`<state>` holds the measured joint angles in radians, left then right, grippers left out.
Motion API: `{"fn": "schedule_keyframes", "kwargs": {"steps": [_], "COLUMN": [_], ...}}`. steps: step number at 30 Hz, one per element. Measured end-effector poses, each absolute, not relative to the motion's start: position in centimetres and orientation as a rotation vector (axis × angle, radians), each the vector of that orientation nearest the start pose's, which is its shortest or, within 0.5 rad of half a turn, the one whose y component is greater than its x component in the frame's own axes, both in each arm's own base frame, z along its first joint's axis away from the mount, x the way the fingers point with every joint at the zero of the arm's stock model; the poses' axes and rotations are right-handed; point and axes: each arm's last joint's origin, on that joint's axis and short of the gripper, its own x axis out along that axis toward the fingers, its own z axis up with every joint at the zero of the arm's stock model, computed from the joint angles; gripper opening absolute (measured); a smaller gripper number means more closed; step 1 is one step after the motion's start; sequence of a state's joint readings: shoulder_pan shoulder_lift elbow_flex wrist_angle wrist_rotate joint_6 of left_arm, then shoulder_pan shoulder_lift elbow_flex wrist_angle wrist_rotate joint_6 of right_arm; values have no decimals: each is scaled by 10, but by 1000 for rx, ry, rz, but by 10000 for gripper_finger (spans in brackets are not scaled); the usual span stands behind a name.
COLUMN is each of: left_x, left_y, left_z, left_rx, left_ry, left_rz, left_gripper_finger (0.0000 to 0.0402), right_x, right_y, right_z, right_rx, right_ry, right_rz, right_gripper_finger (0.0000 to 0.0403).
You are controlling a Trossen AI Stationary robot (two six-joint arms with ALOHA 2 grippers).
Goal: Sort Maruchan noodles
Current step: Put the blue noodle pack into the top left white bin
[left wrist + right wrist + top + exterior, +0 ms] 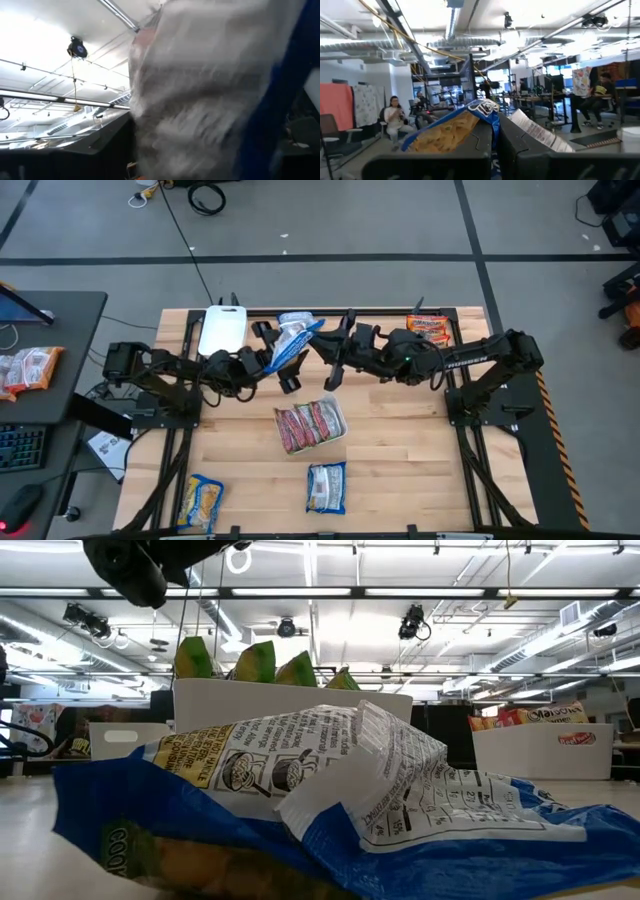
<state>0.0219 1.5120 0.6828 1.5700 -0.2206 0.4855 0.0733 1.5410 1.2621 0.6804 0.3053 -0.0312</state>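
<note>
A blue-white noodle packet (291,340) hangs above the table's (400,470) far middle, pinched by the right gripper as the left gripper (272,358) closes. Near them sit a tray (340,420) of red packets (308,425), plus two loose packets (326,486) in front.

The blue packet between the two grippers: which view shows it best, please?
The high view: the blue packet hangs between left gripper and right gripper. The right wrist view shows one end; the left wrist view a blur; the low view not clearly.
</note>
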Motion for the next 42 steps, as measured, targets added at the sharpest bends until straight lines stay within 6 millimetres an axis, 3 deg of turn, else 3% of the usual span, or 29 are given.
{"fn": "schedule_keyframes", "kwargs": {"steps": [7, 17, 22, 28, 33, 38, 42], "left_x": [285, 281, 274, 256, 234, 202, 184], "left_y": [8, 7, 3, 1, 28, 77, 126], "left_z": [293, 297, 304, 336, 353, 372, 361], "left_rx": [350, 334, 388, 510, 567, 272, 72], "left_ry": [-658, -598, -382, 26, 500, 813, 1039], "left_rz": [443, 604, 815, 952, 1060, 1080, 1118], "left_gripper_finger": [234, 101, 56, 58, 55, 55, 54], "right_x": [352, 351, 343, 316, 298, 297, 302], "right_y": [9, -6, -9, -14, -16, -14, -12], "right_z": [394, 393, 398, 411, 404, 380, 365], "right_rx": [49, 33, -41, -121, -167, -139, -128], "right_ry": [-380, -369, -321, -184, 40, 253, 346], "right_rz": [-328, -445, -508, -524, -509, -491, -481], "right_gripper_finger": [25, 47, 93, 183, 239, 247, 240]}}
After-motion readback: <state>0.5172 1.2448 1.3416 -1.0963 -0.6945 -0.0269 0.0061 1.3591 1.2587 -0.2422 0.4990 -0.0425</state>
